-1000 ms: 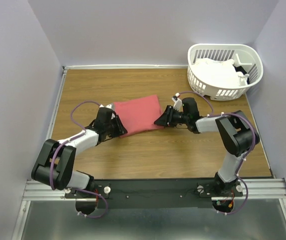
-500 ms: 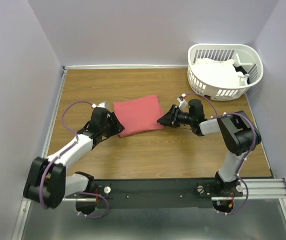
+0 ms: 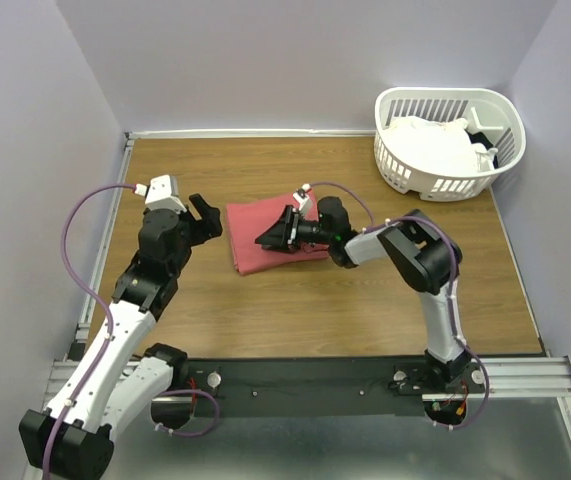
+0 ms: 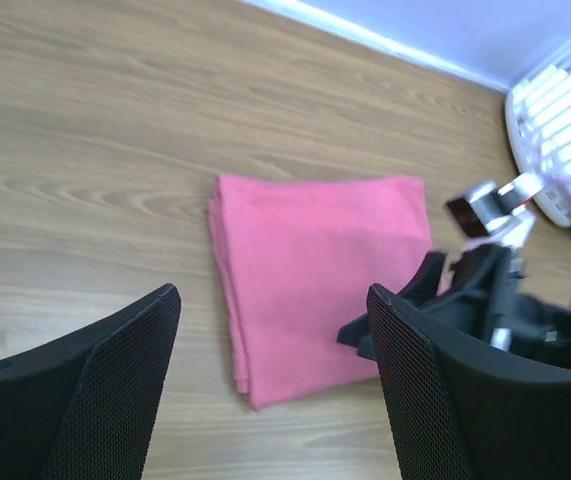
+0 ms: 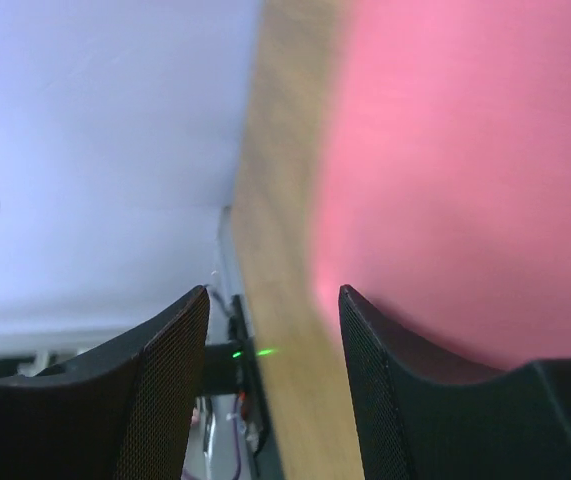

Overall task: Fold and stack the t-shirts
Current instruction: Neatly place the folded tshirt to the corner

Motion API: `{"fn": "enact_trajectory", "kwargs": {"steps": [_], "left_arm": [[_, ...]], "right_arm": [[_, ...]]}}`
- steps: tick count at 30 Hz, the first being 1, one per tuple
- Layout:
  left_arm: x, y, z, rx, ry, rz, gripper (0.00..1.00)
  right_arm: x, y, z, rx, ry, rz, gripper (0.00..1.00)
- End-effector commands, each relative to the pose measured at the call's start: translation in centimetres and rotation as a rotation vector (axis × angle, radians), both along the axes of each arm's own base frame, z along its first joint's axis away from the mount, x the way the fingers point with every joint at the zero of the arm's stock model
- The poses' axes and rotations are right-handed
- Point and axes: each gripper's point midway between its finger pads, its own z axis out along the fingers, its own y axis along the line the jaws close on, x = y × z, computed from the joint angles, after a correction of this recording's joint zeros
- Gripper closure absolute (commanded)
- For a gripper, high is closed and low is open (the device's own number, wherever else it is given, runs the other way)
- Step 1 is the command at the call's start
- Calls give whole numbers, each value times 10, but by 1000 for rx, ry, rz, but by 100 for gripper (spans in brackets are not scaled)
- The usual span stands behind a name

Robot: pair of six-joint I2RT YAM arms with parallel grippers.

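Red shirt point(image 4: 305, 265) lies folded into a neat rectangle at mid-table point(image 3: 315, 310), centre of the top view, layered edges showing on its left and near sides. Right gripper point(image 3: 268, 237) sits low over the shirt's right half; the wrist view shows its fingers point(image 5: 165, 400) apart with nothing between them, blurred red cloth just beyond. Whether it touches the cloth cannot be told. Left gripper point(image 3: 207, 216) hovers just left of the shirt, jaws spread wide and empty. The step looks like finishing or smoothing this fold before going for the next shirt. To do it well, the right arm should come off straight up so the fingers don't drag the top layer and open the fold, while the left stays off the stacked edges. The folded piece should be left square as the base of the stack. Count: one red shirt, one basket point(image 3: 445, 95) at upper right, a heap of white shirts point(image 3: 430, 145) inside it, number not readable, two grippers.
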Motion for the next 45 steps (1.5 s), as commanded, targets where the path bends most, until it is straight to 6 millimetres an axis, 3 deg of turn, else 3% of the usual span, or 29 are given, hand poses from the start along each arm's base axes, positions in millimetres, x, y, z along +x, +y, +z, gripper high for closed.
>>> {"fn": "enact_trajectory", "kwargs": {"steps": [1,3,6,9,10,11,12,13,14,15,16,17,20,23,24,34,36,41,45], "left_arm": [[-2,30,26,121,-102,97,17],[-4,36,23,134,-113,122,17],[-4,36,18,138,-113,120,17],[-3,36,18,145,-109,121,17],[-3,37,19,146,-113,125,17],[-3,38,19,147,-115,131,17],[-3,39,21,146,-118,134,17],[-4,39,21,146,-119,136,17],[-4,39,23,143,-125,135,17],[-4,39,25,143,-129,133,17],[-4,39,26,140,-135,134,17],[-5,39,27,138,-137,131,17],[-7,37,28,131,-149,119,17],[-7,37,30,128,-153,115,17],[-7,36,30,126,-153,113,17],[-8,36,32,120,-163,107,18],[-8,35,32,118,-161,104,18],[-8,34,33,114,-164,97,18],[-8,35,33,112,-167,96,18]], "right_arm": [[18,-6,-51,-42,115,-118,38],[18,-9,-74,-74,143,-125,38],[14,-14,-81,-91,135,-119,40],[9,-16,-52,-80,60,-86,40],[10,-22,-26,-68,14,-96,39],[14,-28,-21,-98,-52,-102,39],[11,-39,-31,-189,-21,-109,39],[17,-45,-26,-249,-51,-125,37],[39,-61,-17,-367,-178,-206,33],[30,-83,-44,-547,-108,-205,33],[37,-95,-45,-620,-142,-227,32],[48,-112,-41,-690,-197,-264,32],[52,-153,-44,-810,-195,-309,31],[63,-178,-43,-929,-243,-359,25],[70,-178,-37,-939,-262,-363,24],[84,-162,-65,-974,-221,-258,23],[84,-160,-76,-981,-200,-238,23],[79,-144,-77,-923,-172,-185,25],[66,-133,-81,-902,-147,-134,32]]}}
